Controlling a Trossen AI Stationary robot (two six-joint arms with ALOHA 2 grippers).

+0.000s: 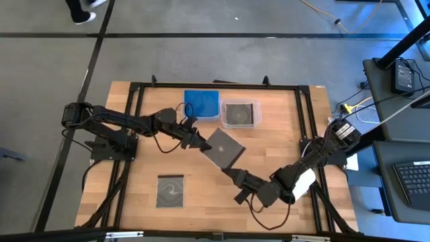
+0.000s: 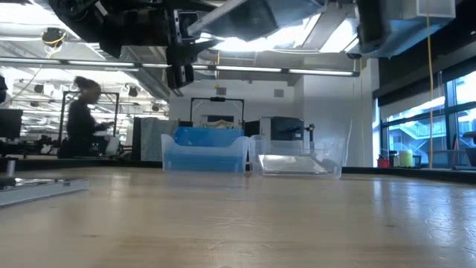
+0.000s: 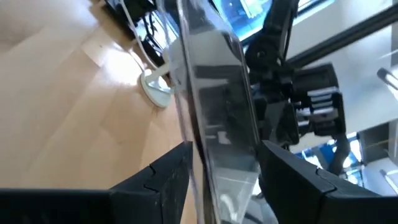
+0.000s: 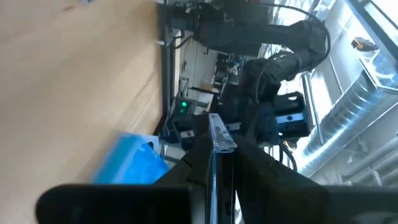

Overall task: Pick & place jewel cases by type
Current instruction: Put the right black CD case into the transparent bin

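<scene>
Two loose jewel cases: one dark case [image 1: 224, 148] held aloft, right gripper [image 1: 232, 174] clamped on one corner, left gripper part open around the next corner; one grey case [image 1: 170, 191] flat on the table [image 1: 269, 148]; two tubs.

Held jewel case [image 2: 256, 18] cut off above (low view).

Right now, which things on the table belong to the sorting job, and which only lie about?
For the job:
- dark jewel case, held up in the right gripper
- jewel case lying flat
- tub with blue cases
- tub with a dark case

Only lying about:
- cables beside the table
- laptop
</scene>
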